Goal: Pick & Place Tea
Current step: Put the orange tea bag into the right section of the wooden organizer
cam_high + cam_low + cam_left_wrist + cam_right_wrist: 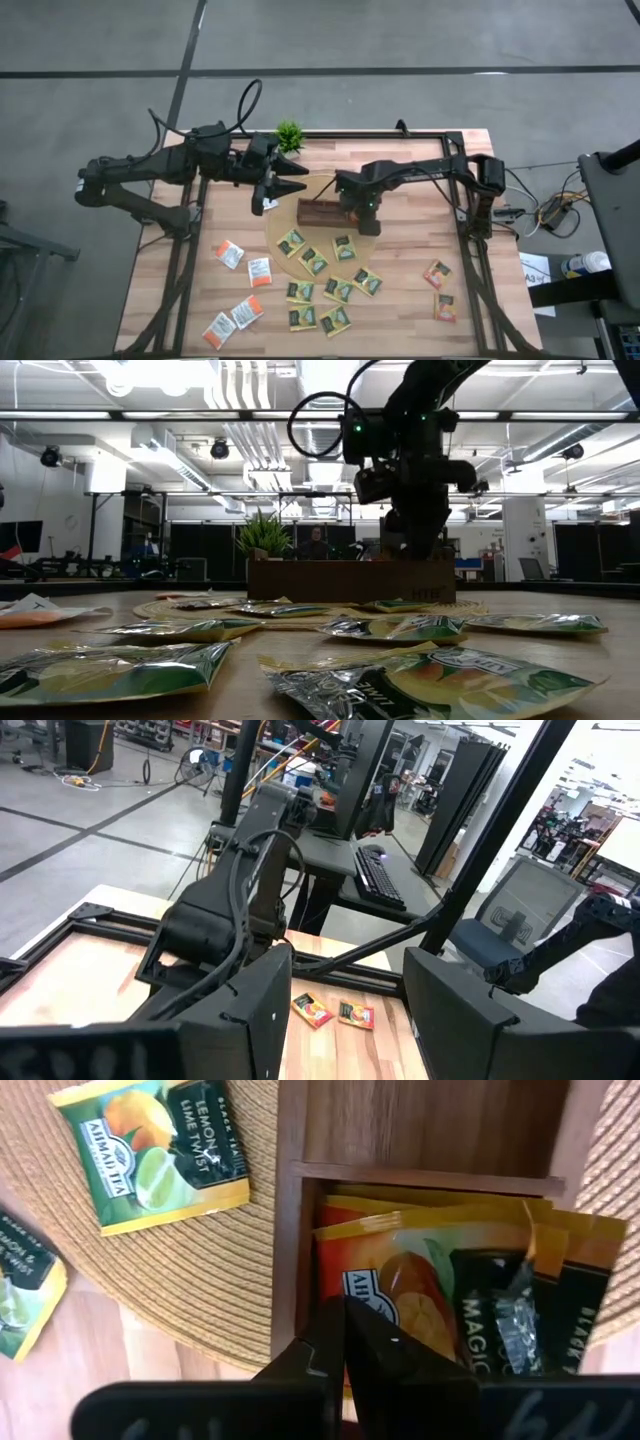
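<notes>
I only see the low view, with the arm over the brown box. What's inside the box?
Observer: The right wrist view shows orange mango sachets stacked in one compartment of the tray.
Operator: Is the pincer holding one?
Observer: No. The right pincer is shut just above them, with nothing between its fingers.
Operator: Where's the other arm?
Observer: In the high view, the left pincer waits open beside the plant.
</notes>
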